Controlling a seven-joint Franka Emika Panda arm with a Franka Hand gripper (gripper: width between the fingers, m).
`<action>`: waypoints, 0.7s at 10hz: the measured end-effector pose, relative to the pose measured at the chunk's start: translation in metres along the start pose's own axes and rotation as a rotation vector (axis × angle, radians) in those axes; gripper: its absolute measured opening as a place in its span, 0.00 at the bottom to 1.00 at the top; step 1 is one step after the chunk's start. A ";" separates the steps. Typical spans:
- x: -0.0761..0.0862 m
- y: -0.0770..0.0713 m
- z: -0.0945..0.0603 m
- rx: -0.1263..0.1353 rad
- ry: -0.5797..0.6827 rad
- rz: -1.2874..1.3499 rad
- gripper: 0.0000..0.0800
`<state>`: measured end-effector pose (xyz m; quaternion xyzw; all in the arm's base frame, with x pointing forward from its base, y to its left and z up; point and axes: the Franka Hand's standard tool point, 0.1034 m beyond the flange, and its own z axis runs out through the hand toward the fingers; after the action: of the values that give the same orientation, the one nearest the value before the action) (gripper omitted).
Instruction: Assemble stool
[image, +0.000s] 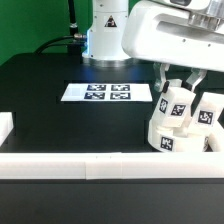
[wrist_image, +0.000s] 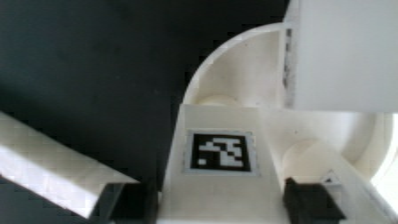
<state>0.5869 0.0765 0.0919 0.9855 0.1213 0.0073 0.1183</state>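
1. The hand (image: 179, 92) is clamped on a tagged leg block (wrist_image: 221, 150), set upright on the round seat (image: 180, 140) at the exterior view's right, by the border rail (image: 90, 163).
2. Risk — a tilted leg could jam or slip.
3. The joint underneath is hidden — I cannot tell whether it is seated; another leg (image: 208, 113) stands beside it.

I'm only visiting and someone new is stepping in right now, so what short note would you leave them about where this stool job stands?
Gripper: shut on a leg block, holding it upright over the round seat.
Seat: at the exterior view's right, against the white rail.
Done: another leg already stands on the seat.
Left: finish seating the held leg; I can't tell if it is fully in. No loose legs in view.
Marker board stays put.
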 end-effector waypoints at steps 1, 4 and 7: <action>0.000 0.000 0.000 0.008 -0.002 0.070 0.42; -0.005 0.009 0.006 0.108 -0.034 0.405 0.42; -0.001 0.012 0.008 0.146 -0.011 0.652 0.42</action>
<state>0.5890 0.0628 0.0872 0.9784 -0.2008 0.0305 0.0397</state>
